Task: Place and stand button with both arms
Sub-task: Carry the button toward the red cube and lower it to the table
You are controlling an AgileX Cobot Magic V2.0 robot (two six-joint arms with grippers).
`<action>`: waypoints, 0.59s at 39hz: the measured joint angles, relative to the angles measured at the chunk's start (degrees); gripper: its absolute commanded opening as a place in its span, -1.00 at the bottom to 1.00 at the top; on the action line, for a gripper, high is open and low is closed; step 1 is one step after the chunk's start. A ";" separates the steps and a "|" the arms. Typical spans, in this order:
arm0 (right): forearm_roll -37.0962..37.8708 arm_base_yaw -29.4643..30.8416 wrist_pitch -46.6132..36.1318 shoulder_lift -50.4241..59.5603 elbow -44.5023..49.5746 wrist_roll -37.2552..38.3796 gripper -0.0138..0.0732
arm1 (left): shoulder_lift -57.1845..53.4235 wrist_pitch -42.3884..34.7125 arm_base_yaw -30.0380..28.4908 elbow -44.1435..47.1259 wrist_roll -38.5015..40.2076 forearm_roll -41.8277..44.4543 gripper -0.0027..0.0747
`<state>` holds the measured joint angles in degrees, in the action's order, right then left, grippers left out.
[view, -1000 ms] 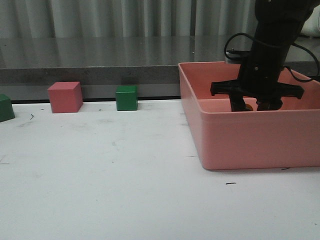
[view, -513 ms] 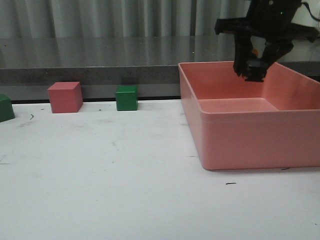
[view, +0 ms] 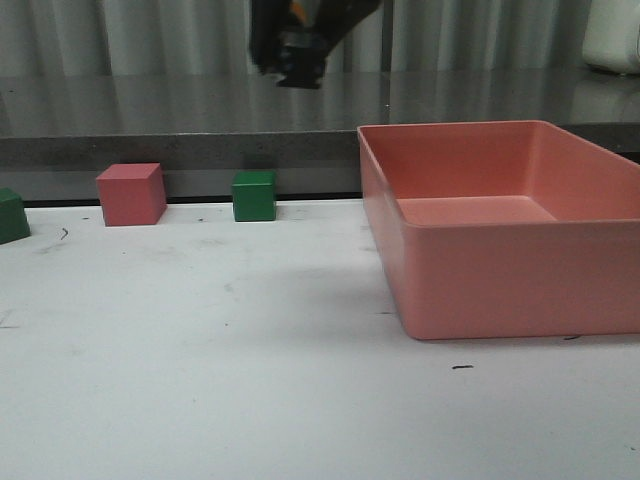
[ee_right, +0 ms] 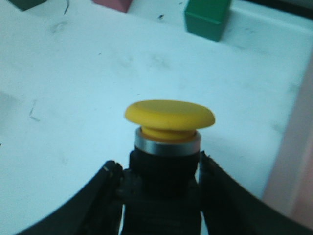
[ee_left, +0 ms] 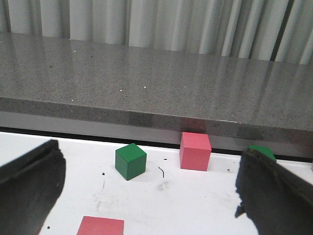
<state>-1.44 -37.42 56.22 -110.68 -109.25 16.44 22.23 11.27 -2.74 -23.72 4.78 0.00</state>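
The button (ee_right: 169, 117) has a yellow mushroom cap, a silver collar and a black body. My right gripper (ee_right: 159, 167) is shut on its black body, cap pointing back toward the wrist. In the front view the right gripper (view: 293, 55) hangs high above the table's back middle, left of the pink bin, and a bit of the yellow cap (view: 297, 10) shows at the top edge. My left gripper (ee_left: 151, 191) is open and empty, high over the white table, its black fingers (ee_left: 29, 181) wide apart. It does not show in the front view.
A big pink bin (view: 500, 275) stands at the right. A pink cube (view: 130, 193) and a green cube (view: 254, 196) stand by the grey ledge; another green cube (view: 10, 215) is at the left edge. A flat pink block (ee_left: 100, 226) lies near the left gripper.
My right gripper has risen out of the pink bin with the button and moved far to the left, high above the table.
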 measured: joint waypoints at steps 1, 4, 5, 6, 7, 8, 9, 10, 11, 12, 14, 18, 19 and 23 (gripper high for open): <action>-0.09 -0.80 0.23 -0.92 -0.73 0.00 -0.10 | 0.00 0.00 0.00 0.00 0.00 0.00 0.83; -0.55 -3.56 1.01 -4.64 -3.79 -0.09 -0.10 | 0.00 0.00 0.00 0.00 0.00 0.00 0.83; -0.69 -4.47 1.46 -5.73 -5.08 -0.09 -0.10 | 0.00 0.00 0.00 0.00 0.00 0.00 0.83; -0.88 -5.12 1.88 -7.22 -6.09 -0.09 -0.10 | 0.00 0.00 0.00 0.00 0.00 0.00 0.83; -1.03 -5.89 2.23 -8.74 -7.54 -0.09 -0.10 | 0.00 0.00 0.00 0.00 0.00 0.00 0.83; -1.33 -6.41 2.75 -9.90 -8.68 -0.09 -0.10 | 0.00 0.00 0.00 0.00 0.00 0.00 0.83; -1.49 -7.04 3.12 -11.49 -10.19 -0.09 -0.10 | 0.00 0.00 0.00 0.00 0.00 0.00 0.83; -1.90 -7.61 3.62 -12.66 -11.35 0.01 -0.10 | 0.00 0.00 0.00 0.00 0.00 0.00 0.83; -2.26 -7.86 4.02 -14.19 -12.89 0.16 -0.10 | 0.00 0.00 0.00 0.00 0.00 0.00 0.83; -2.55 -8.29 4.68 -15.37 -14.39 0.43 -0.10 | 0.00 0.00 0.00 0.00 0.00 0.00 0.83; -3.09 -8.58 5.85 -18.31 -16.73 1.42 -0.10 | 0.00 0.00 0.00 0.00 0.00 0.00 0.83; -3.34 -8.57 7.58 -22.78 -19.88 3.67 -0.10 | 0.00 0.00 0.00 0.00 0.00 0.00 0.83; -3.34 -8.46 7.83 -23.57 -20.14 4.16 -0.10 | 0.00 0.00 0.00 0.00 0.00 0.00 0.83; -3.23 -8.35 8.17 -26.90 -20.64 7.16 -0.10 | 0.00 0.00 0.00 0.00 0.00 0.00 0.83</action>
<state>-4.66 -45.76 64.40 -137.58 -129.88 23.60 22.23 11.27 -2.74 -23.72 4.78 0.00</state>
